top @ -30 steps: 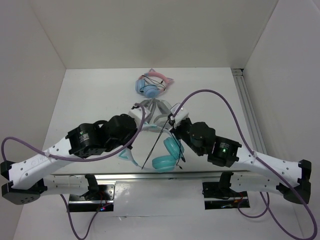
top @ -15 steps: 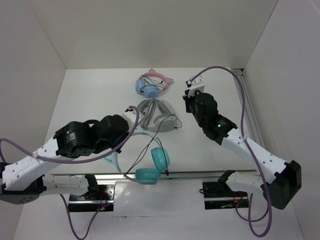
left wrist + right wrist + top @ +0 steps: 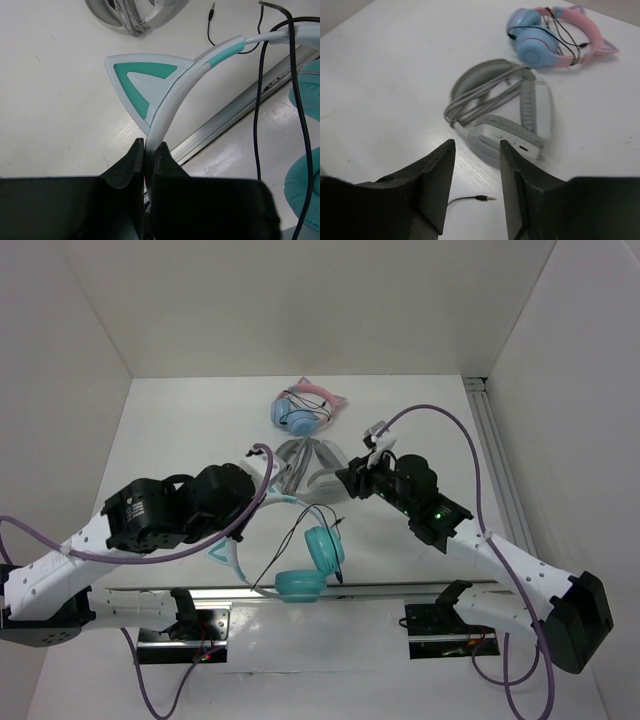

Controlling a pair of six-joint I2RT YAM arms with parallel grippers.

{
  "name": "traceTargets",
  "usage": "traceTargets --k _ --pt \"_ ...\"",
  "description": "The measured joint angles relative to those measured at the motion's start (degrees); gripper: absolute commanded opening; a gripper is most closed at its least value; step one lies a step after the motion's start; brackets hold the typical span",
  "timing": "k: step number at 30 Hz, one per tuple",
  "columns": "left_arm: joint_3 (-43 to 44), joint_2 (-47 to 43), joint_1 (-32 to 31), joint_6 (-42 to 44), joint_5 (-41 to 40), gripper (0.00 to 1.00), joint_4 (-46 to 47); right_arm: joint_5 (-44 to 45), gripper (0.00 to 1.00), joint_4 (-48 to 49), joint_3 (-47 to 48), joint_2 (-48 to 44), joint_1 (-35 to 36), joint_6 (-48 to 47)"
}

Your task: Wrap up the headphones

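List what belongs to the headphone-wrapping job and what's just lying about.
Job: teal headphones; their black cable; left tool, shut on the headband; right tool, open.
Lying about: grey-white headphones; blue-and-pink cat-ear headphones.

right claw (image 3: pixel 476 146) path, grey headphones (image 3: pixel 530 107) ahead

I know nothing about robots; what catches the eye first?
The teal headphones near the table's front edge, their cat-eared headband pinched by the left end effector. Behind them lie grey-white headphones and a blue-and-pink pair, with the right end effector open near the grey ones.
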Motion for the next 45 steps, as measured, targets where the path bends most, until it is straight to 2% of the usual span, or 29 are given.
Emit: traceTargets --k 2,6,14,24,35,43,45 --pt "1.3 1.0 0.0 -1.1 -1.0 0.0 0.0 -3.2 0.54 0.8 -0.6 -1.7 0.1 0.3" --pt "3.8 2.0 0.0 -3.7 -3.3 0.0 -0.2 -10.4 0.55 2.5 -1.2 -6.6 -0.3 1.2" --pt "8.4 2.9 0.0 -7.4 -4.9 0.0 -1.9 -18.6 0.57 3.2 -1.6 -13.1 -2.1 2.8" --pt "12.3 3.2 0.0 -9.4 -2.2 0.0 -2.1 -21.3 0.6 8.1 -10.0 -8.1 -1.8 5.8" --pt "15.4 0.7 0.0 -11.9 -1.9 0.0 -0.3 -22.4 0.58 24.3 -15.8 2.4 -1.0 10.6" --pt "15.4 0.2 0.0 -14.2 -5.1 0.0 0.9 -20.7 0.36 34.4 -17.2 9.0 5.4 12.2" --pt "15.4 -0.6 0.0 -15.0 -6.2 0.0 1.4 -20.3 0.25 36.7 -18.0 10.6 6.0 12.5"
